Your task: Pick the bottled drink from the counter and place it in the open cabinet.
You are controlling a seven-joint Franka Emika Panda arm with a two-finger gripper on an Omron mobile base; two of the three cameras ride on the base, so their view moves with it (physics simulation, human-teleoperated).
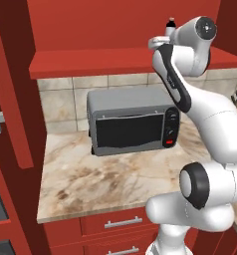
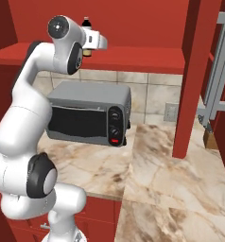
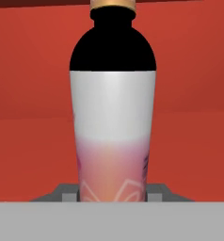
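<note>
The bottle [image 3: 113, 117] stands upright and close in the hand view: black shoulder and neck, a tan ring at the very top edge, a white band below the shoulder, then a pink-to-orange lower body with faint line patterning. Behind it is the red back wall of the cabinet [image 3: 34, 70], with the red shelf floor under it.

In the left base view the bottle's [image 1: 171, 23] black cap and neck peek out above the white wrist, over the cabinet's [image 1: 90, 62] thick red shelf. In the right base view the bottle [image 2: 87, 23] again rises above the hand, with a sliver of yellowish body just under the wrist, in front of the cabinet's [image 2: 147, 59] shelf edge.

The gripper [image 3: 113, 193] sits low on the bottle: grey fingertips [image 3: 67, 192] flank its base on either side, touching or very nearly so. It appears clamped on the bottle, jaws set narrowly at bottle width. Whether the bottle's base rests on the shelf or hangs just above it cannot be told.

Below, a grey toaster oven [image 1: 133, 122] with a dark glass door and two knobs stands on the marble counter [image 1: 90, 184], against the tiled wall. Red drawers [image 1: 120, 224] with silver handles run beneath the counter edge.
</note>
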